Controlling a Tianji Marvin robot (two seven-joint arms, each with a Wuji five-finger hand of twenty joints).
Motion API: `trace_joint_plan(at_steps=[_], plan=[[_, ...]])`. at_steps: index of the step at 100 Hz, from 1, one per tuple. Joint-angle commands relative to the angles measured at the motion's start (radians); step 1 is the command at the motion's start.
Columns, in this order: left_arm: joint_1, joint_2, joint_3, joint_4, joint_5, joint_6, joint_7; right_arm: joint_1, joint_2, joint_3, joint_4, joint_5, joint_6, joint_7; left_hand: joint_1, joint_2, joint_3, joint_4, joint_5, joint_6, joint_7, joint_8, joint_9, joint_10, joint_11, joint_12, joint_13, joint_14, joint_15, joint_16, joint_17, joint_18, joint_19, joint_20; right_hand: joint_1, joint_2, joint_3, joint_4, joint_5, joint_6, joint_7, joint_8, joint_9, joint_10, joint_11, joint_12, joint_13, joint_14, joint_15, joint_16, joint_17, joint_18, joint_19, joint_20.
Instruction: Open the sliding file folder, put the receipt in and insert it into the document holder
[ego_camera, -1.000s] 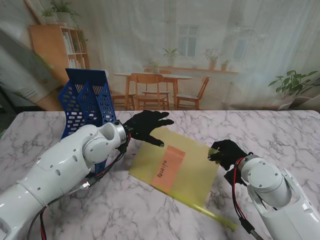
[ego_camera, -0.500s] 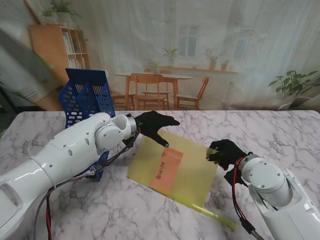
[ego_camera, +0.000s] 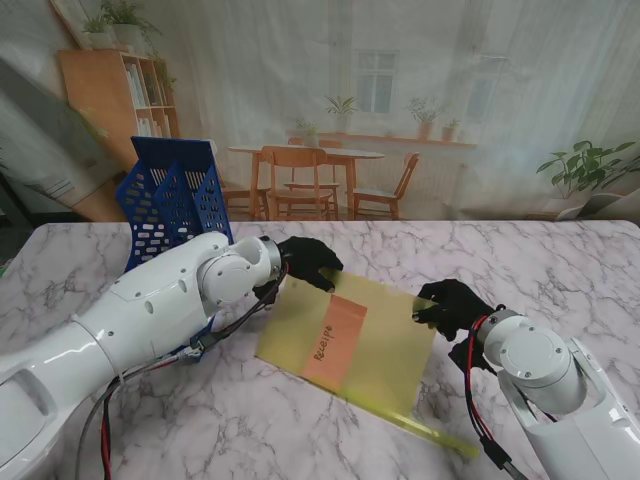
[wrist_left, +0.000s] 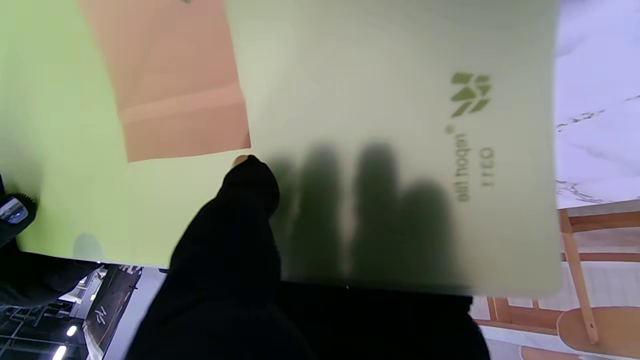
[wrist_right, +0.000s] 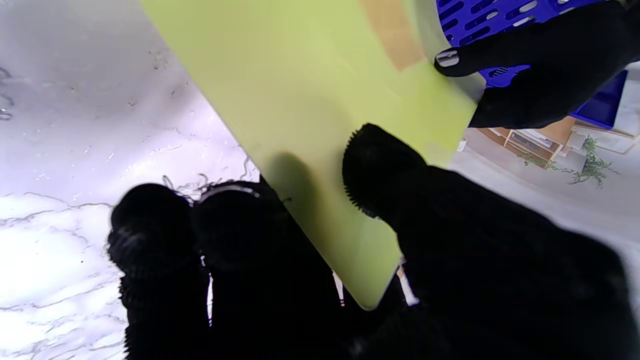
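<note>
Your yellow-green folder (ego_camera: 350, 335) is held tilted above mid-surface, near edge running toward the right arm, w/ the orange receipt (ego_camera: 333, 340) showing through its cover, so it looks already inside. The blue document holder (ego_camera: 172, 200) stands far left, just behind the left arm.

What's changed: a second ago the left robot hand (ego_camera: 305, 262) was spread above the folder's far-left corner; now it has come down and is closing on that corner. The left wrist view shows the thumb (wrist_left: 250, 182) on one face and the other fingers as dark shapes behind the translucent sheet, i.e. a pinch forming. The right robot hand (ego_camera: 452, 305) hasn't moved and pinches the right corner, thumb on top, fingers under.

So you've nearly got both ends held; I'd judge the right hand letting go comes next.

Surface is white-grey marble (ego_camera: 560, 270). Behind it, a printed backdrop of a room w/ chairs, plants, shelves.
</note>
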Motion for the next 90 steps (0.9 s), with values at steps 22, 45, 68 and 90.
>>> trace_joint_plan(at_steps=[22, 45, 68, 90], plan=[[0.021, 0.016, -0.033, -0.042, 0.044, -0.051, 0.011, -0.005, 0.001, -0.006, 0.008, -0.036, 0.002, -0.010, 0.069, 0.012, 0.045, -0.007, 0.037, -0.113, 0.116, 0.051, 0.064, -0.014, 0.038, 0.075, 0.052, 0.042, 0.046, 0.035, 0.063, -0.068, 0.065, 0.008, 0.044, 0.102, -0.042, 0.001, -0.192, -0.091, -0.017, -0.093, -0.275, -0.006, -0.060, -0.016, -0.164, 0.022, -0.313, -0.078, -0.270, -0.042, -0.079, 0.045], [0.021, 0.026, -0.039, -0.047, 0.077, -0.092, 0.020, -0.031, 0.014, 0.026, -0.011, -0.085, -0.044, 0.028, 0.068, 0.008, 0.049, -0.009, 0.039, -0.125, 0.130, 0.066, 0.071, -0.013, 0.038, 0.092, 0.066, 0.040, 0.045, 0.043, 0.077, -0.072, 0.069, 0.004, -0.246, 0.133, -0.148, 0.107, -0.352, -0.015, -0.378, -0.070, -0.741, -0.029, -0.184, -0.230, -0.760, 0.052, -0.616, -0.206, -0.693, -0.110, -0.239, 0.060], [0.021, 0.028, -0.043, -0.050, 0.097, -0.114, 0.035, -0.055, 0.012, 0.047, -0.032, -0.339, -0.192, -0.078, 0.064, 0.006, 0.056, -0.010, 0.037, -0.131, 0.133, 0.071, 0.071, -0.013, 0.034, 0.102, 0.068, 0.036, 0.042, 0.051, 0.079, -0.075, 0.071, 0.001, -0.310, 0.139, -0.379, 0.082, -0.456, -0.010, -0.452, -0.124, -0.895, -0.060, -0.277, -0.352, -0.916, 0.041, -0.850, -0.303, -0.829, -0.131, -0.446, 0.048], [0.020, 0.026, -0.043, -0.051, 0.095, -0.120, 0.038, -0.052, 0.019, 0.076, -0.069, -0.543, -0.362, -0.139, 0.063, 0.011, 0.057, -0.013, 0.031, -0.129, 0.135, 0.077, 0.065, -0.012, 0.034, 0.113, 0.061, 0.036, 0.044, 0.062, 0.073, -0.078, 0.068, -0.001, -0.323, 0.158, -0.566, 0.106, -0.447, 0.011, -0.486, -0.149, -0.899, -0.057, -0.279, -0.360, -0.914, 0.034, -0.833, -0.285, -0.823, -0.137, -0.451, 0.078]])
